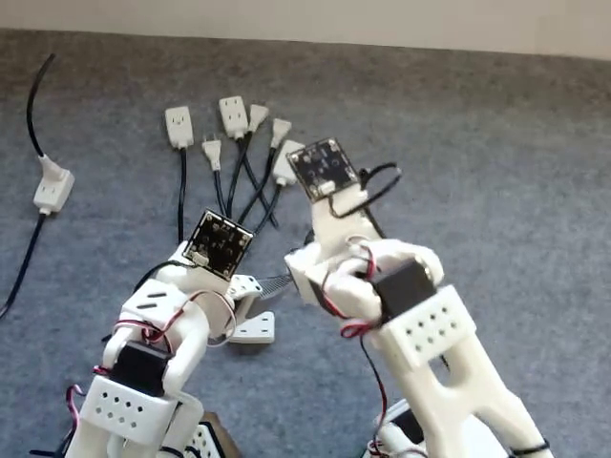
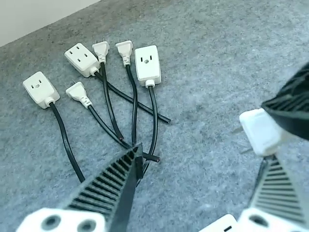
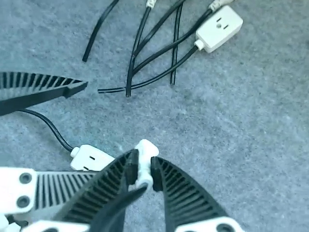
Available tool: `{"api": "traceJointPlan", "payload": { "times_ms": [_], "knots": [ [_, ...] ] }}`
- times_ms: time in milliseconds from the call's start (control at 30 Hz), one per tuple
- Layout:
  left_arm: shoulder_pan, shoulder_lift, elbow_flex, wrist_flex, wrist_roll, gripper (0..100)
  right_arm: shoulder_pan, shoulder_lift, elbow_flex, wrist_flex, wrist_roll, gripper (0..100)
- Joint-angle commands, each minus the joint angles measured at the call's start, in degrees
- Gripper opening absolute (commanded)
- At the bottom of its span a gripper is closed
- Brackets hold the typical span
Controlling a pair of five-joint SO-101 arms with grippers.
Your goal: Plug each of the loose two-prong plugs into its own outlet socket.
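Note:
My right gripper [image 3: 143, 159] is shut on a white two-prong plug [image 3: 144, 147], held low over the grey carpet. That plug [image 2: 259, 131] hangs with its prongs bare beside the left gripper's far finger [image 2: 276, 191]. My left gripper [image 2: 203, 154] stands wide open. A white socket [image 3: 91, 157] on a black cable lies on the carpet below the grippers. Farther off lie three white sockets [image 2: 36, 87] [image 2: 81, 59] [image 2: 147, 63] and three loose plugs [image 2: 77, 90] [image 2: 101, 48] [image 2: 124, 48], their black cords fanning toward the arms.
Another white outlet [image 1: 52, 186] on a black cord lies far left on the carpet. The cords [image 1: 243, 191] cross in a bundle just beyond both arms. Bare carpet [image 1: 496, 172] stretches to the right.

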Motion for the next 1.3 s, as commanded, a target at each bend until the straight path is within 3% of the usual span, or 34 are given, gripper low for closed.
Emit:
{"api": "traceJointPlan", "payload": {
  "times_ms": [0, 200, 333, 433, 600, 933, 1267],
  "knots": [
    [-1.3, 0.0, -1.2, -1.1, -0.3, 35, 2.8, 5.6, -3.9, 2.2, 0.4, 0.4],
    [-0.9, 0.0, -1.4, -0.9, -0.3, 35, 3.7, 13.5, -14.2, 8.7, 0.5, 0.4],
    [-2.2, 0.0, -7.4, 6.3, -0.3, 35, 3.7, 21.7, -23.3, 14.5, 1.1, 0.4],
    [-7.5, 0.0, -10.2, 8.6, -0.1, 35, 3.7, 26.2, -29.8, 18.5, 1.2, 0.4],
    [-21.6, 1.0, -10.0, 1.7, 0.1, 35, 1.5, 26.7, -36.7, 21.1, -0.7, 0.4],
    [-34.3, 21.6, -19.1, 1.7, 1.5, 35, -4.6, 16.2, -18.7, 7.6, -4.9, 0.5],
    [-35.3, 29.2, -23.8, 2.2, 1.8, 35, -5.4, 3.3, 8.2, -10.3, -4.7, 0.5]
  ]
}}
